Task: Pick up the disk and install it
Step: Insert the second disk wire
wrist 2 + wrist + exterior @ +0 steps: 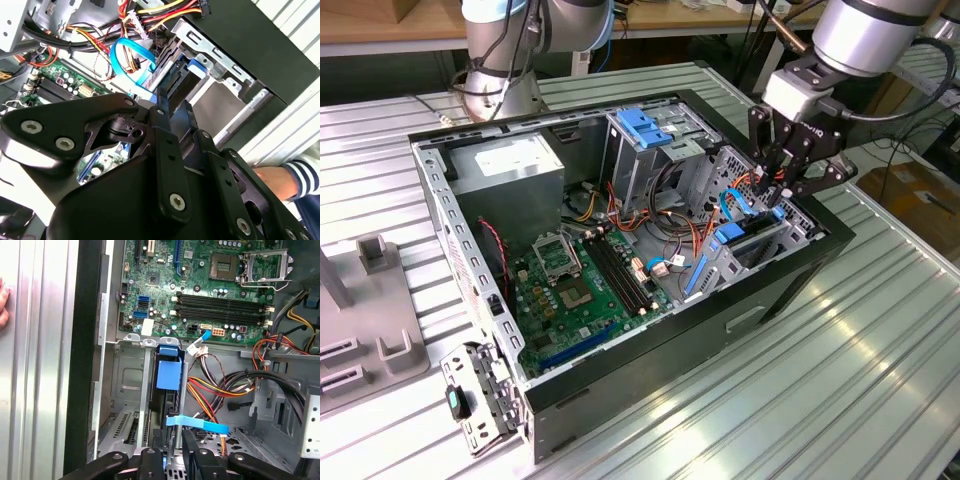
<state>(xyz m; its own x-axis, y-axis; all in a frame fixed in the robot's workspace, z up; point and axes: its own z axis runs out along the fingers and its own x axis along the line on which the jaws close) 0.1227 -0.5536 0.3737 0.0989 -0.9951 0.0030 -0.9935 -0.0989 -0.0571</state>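
The disk (167, 374) stands on edge in the metal bay at the case's front, its blue plastic rail facing the first wrist view. In the exterior view the disk (748, 240) sits low in that bay, on the exterior view's right. My gripper (780, 192) reaches down from above onto the disk's upper end. In both wrist views the black fingers (151, 460) straddle that end, one on each side, and the gripper (172, 442) is part open. The second wrist view shows the gripper (175, 106) just over the disk (171, 82).
The open computer case (790, 290) lies on a ribbed metal table. Inside are the green motherboard (585, 280), the grey power-supply box (510, 165), a tall cage with a blue latch (645, 125) and loose cables (220, 385). A person's hand (270, 180) rests beside the case.
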